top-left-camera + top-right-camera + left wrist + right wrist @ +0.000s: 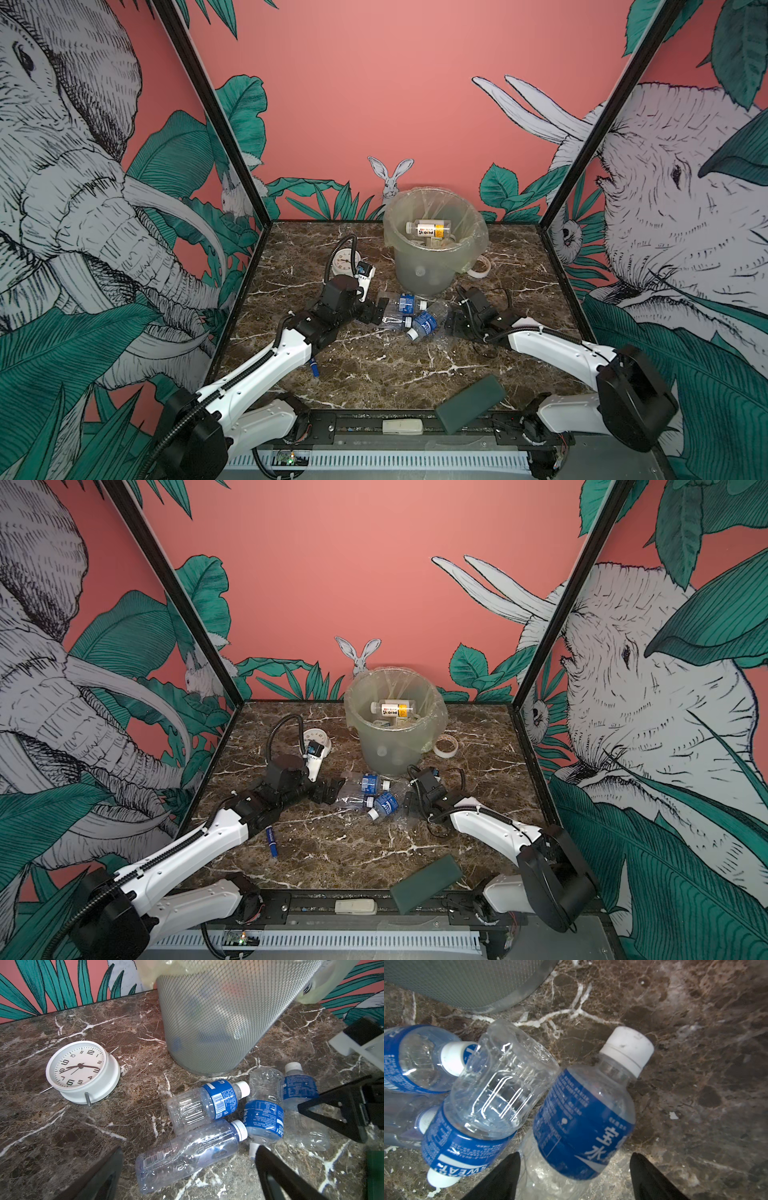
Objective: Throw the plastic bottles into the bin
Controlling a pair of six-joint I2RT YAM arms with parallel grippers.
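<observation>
Crumpled clear blue-labelled bottles (207, 1105) are heaped on the marbled table (374, 374) beside the round mesh bin (207, 1022). Left gripper (189, 1148) jaws are spread wide; right gripper (574, 1155) jaws are parted round one.

Left claw (189, 1148) and right claw (575, 1155) low, jaws wide.

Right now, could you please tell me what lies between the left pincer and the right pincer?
A cluster of clear plastic bottles lies between the left pincer and right pincer, seen in both top views.
</observation>
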